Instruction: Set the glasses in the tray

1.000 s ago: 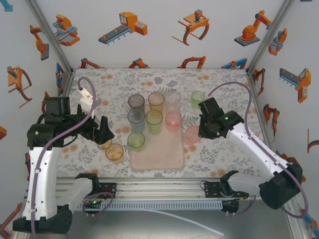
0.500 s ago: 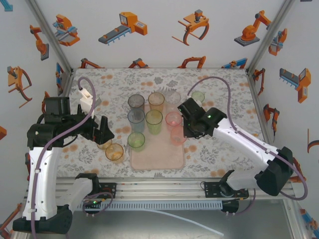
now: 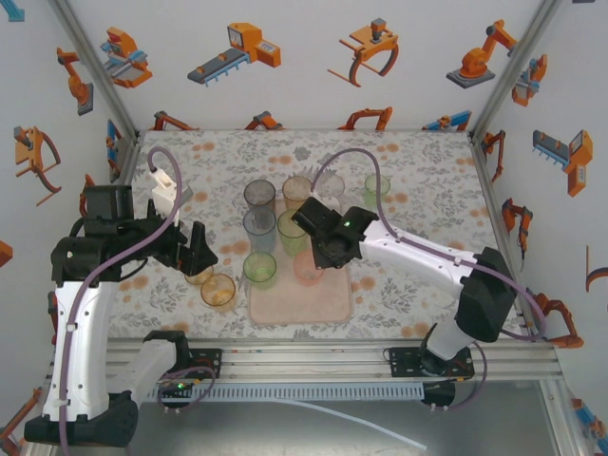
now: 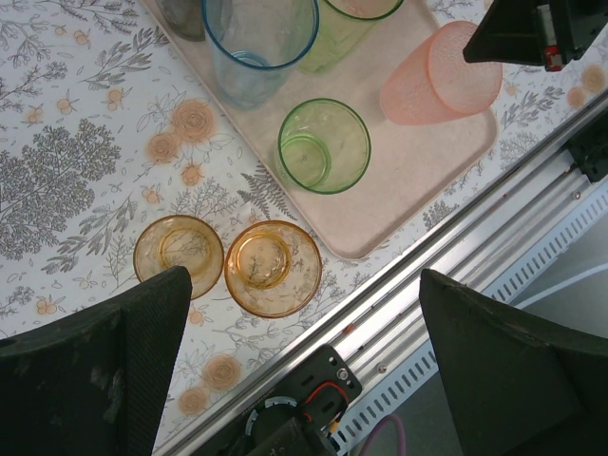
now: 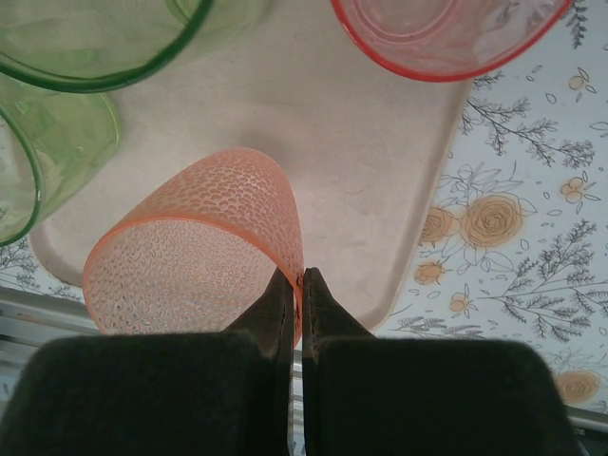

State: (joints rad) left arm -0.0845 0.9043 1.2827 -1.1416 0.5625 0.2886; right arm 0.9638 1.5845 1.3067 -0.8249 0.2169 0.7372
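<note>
Currently, we see the right gripper [image 5: 295, 281] pinched shut on the rim wall of a pink tumbler [image 5: 190, 256] (translucent plastic, dimpled all over), held tilted over the tray [image 5: 370, 152], a smooth pale-pink rectangle with rounded corners. The left gripper [image 4: 304, 313] stands with jaws wide apart above two amber tumblers [image 4: 271, 266], upright on the floral tablecloth [image 4: 76, 142] just beside the tray.

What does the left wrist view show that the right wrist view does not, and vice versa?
The left wrist view adds two amber glasses on the floral cloth beside the tray, and a blue glass on it. The right wrist view adds the right gripper shut on the rim of the dotted pink glass, and a red-rimmed pink glass. Both share that tilted dotted glass, the tray and a green glass.
</note>
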